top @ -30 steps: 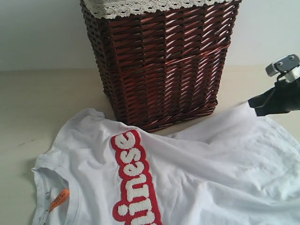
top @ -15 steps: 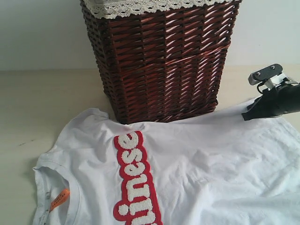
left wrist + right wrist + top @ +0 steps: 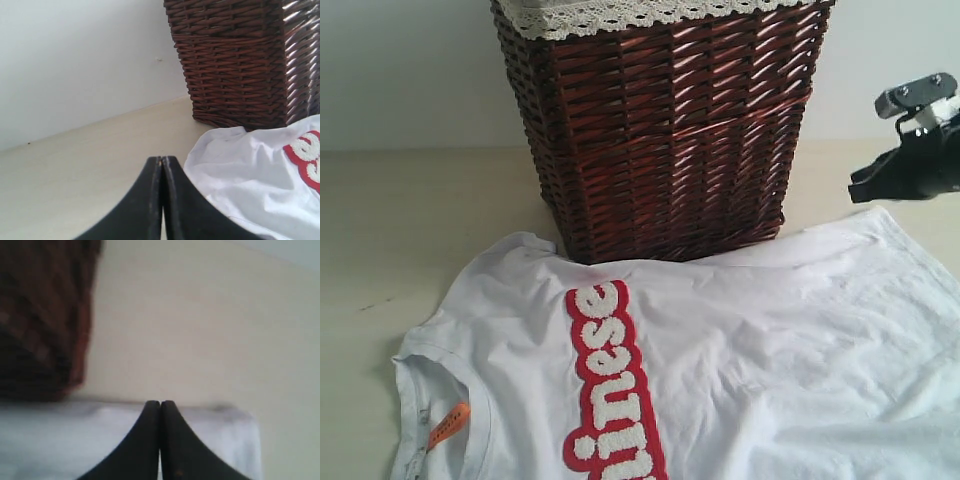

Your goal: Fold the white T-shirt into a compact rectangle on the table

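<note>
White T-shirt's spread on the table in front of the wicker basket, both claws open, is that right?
No, both claws are shut: the wrist views show the left claw and the right claw with jaws pressed together. The white T-shirt does lie spread on the table in front of the wicker basket.

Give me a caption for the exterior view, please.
White T-shirt spread on table before wicker basket; right gripper hovers nearby, jaws shut.

Cut-offs & blur
Ext. view: white T-shirt [image 3: 780, 340] runs off btm & R edges, lettering [image 3: 608, 385] clipped at btm; wicker basket [image 3: 670, 130] top cropped. R wrist view blurry: basket just a dark smear, shirt texture unreadable.
</note>
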Motion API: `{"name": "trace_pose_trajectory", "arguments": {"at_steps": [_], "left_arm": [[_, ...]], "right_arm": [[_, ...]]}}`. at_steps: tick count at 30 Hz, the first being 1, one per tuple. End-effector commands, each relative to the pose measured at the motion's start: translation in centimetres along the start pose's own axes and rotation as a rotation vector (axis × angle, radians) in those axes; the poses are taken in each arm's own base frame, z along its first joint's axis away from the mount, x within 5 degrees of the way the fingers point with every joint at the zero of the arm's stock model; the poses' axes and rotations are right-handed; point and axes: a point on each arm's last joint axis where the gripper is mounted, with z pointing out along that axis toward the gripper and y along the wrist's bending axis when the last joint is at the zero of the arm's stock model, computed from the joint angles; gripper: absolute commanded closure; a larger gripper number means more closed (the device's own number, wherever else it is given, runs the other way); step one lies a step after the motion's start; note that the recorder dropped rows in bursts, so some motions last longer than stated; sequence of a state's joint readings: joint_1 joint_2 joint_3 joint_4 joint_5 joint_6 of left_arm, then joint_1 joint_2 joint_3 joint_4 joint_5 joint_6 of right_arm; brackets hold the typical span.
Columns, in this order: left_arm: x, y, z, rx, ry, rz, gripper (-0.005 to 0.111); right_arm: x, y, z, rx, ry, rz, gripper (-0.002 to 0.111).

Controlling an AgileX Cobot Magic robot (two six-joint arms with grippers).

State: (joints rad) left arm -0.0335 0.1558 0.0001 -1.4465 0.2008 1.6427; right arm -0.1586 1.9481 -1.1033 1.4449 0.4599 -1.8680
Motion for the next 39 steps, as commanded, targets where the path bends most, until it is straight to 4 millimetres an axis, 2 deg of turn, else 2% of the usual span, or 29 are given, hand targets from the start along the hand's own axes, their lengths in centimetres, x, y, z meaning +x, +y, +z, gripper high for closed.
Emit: {"name": "trace_pose_trajectory", "arguments": {"at_steps": [1,2,3,4,5,6,7,8,12,13,15,17,18,21,26,28,32,39], "left_arm": [[-0.1,0.0,-0.1,-0.006,-0.008,-0.008,0.105],[-0.1,0.0,-0.1,-0.006,-0.008,-0.008,0.105],[-0.1,0.0,-0.1,-0.006,-0.008,-0.008,0.105],[-0.1,0.0,-0.1,-0.006,-0.008,-0.008,0.105],[-0.1,0.0,-0.1,-0.006,-0.008,-0.008,0.105],[-0.1,0.0,-0.1,-0.006,-0.008,-0.008,0.105],[-0.1,0.0,-0.1,-0.006,-0.008,-0.008,0.105],[-0.1,0.0,-0.1,-0.006,-0.008,-0.008,0.105],[-0.1,0.0,-0.1,-0.006,-0.008,-0.008,0.105],[-0.1,0.0,-0.1,-0.006,-0.008,-0.008,0.105],[-0.1,0.0,-0.1,-0.006,-0.008,-0.008,0.105],[-0.1,0.0,-0.1,-0.006,-0.008,-0.008,0.105],[-0.1,0.0,-0.1,-0.006,-0.008,-0.008,0.105],[-0.1,0.0,-0.1,-0.006,-0.008,-0.008,0.105],[-0.1,0.0,-0.1,-0.006,-0.008,-0.008,0.105],[-0.1,0.0,-0.1,-0.006,-0.008,-0.008,0.105],[-0.1,0.0,-0.1,-0.006,-0.008,-0.008,0.105],[-0.1,0.0,-0.1,-0.006,-0.008,-0.008,0.105]], "right_arm": [[-1.0,5.8,-2.5,-0.456,-0.010,-0.230,0.108],[-0.8,7.3,-2.3,-0.538,0.017,-0.297,0.108],[-0.1,10.7,-1.6,-0.671,0.069,-0.446,0.108],[-0.1,12.5,-1.2,-0.716,0.088,-0.513,0.108],[0.0,15.8,-0.2,-0.784,0.109,-0.595,0.108],[0.0,17.1,0.1,-0.805,0.111,-0.610,0.108],[-0.2,19.9,0.6,-0.833,0.099,-0.633,0.108],[-0.3,21.6,0.8,-0.842,0.093,-0.659,0.108],[0.1,25.8,0.6,-0.873,0.185,-0.601,0.108],[0.6,27.8,0.2,-0.909,0.251,-0.579,0.108],[1.7,30.8,-0.3,-0.975,0.305,-0.660,0.108],[2.9,32.6,-0.2,-0.987,0.361,-0.683,0.108],[4.1,33.9,0.1,-0.977,0.441,-0.675,0.108],[5.9,35.5,1.0,-0.920,0.614,-0.565,0.108],[6.8,36.1,2.2,-0.838,0.659,-0.515,0.108],[7.5,37.6,1.8,-0.889,0.723,-0.523,0.108],[7.1,39.5,1.0,-0.951,0.731,-0.552,0.108],[5.6,40.8,1.1,-0.968,0.687,-0.508,0.108]]}}
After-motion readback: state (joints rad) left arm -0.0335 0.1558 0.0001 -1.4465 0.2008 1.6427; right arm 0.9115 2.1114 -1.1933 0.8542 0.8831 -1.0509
